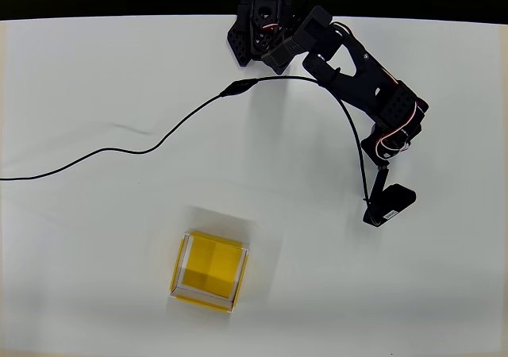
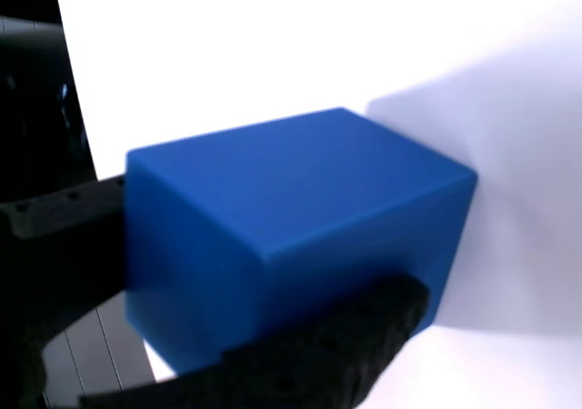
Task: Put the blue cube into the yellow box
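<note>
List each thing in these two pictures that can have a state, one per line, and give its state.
Cube: between the gripper's fingers, one finger at its left face, one at its lower front; upright.
Box: open-topped, empty, standing on the table, far from the arm.
Gripper: shut on the cube, at the right of the table in the overhead view.
Cable: slack, lying across the table.

A white table [image 1: 95, 238] spans the overhead view, meeting a black band along the top edge. A thin black cable [image 1: 119, 149] snakes across it from the left edge toward the upper middle, thickening at a small black connector [image 1: 238, 88] partway along.
</note>
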Robot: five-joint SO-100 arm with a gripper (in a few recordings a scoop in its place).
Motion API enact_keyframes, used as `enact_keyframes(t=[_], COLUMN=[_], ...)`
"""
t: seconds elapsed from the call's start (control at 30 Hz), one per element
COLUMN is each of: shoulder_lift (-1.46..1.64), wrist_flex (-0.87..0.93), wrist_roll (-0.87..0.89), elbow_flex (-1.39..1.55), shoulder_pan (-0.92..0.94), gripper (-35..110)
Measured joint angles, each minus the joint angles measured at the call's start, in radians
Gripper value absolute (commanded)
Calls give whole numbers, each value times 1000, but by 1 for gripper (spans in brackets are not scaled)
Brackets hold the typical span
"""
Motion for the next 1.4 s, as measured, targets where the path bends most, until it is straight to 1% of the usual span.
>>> enact_keyframes(t=[0.23, 0.4, 0.53, 0.87, 1.17, 1.4], shoulder_lift=[97, 235, 296, 333, 327, 176], wrist_flex=[41, 18, -35, -258, -535, -712], wrist_roll=[-144, -295, -390, -549, -641, -658], elbow_flex=[0, 0, 0, 0, 0, 0], shoulder_pan=[176, 382, 537, 811, 1008, 1129], gripper=[15, 15, 14, 14, 14, 14])
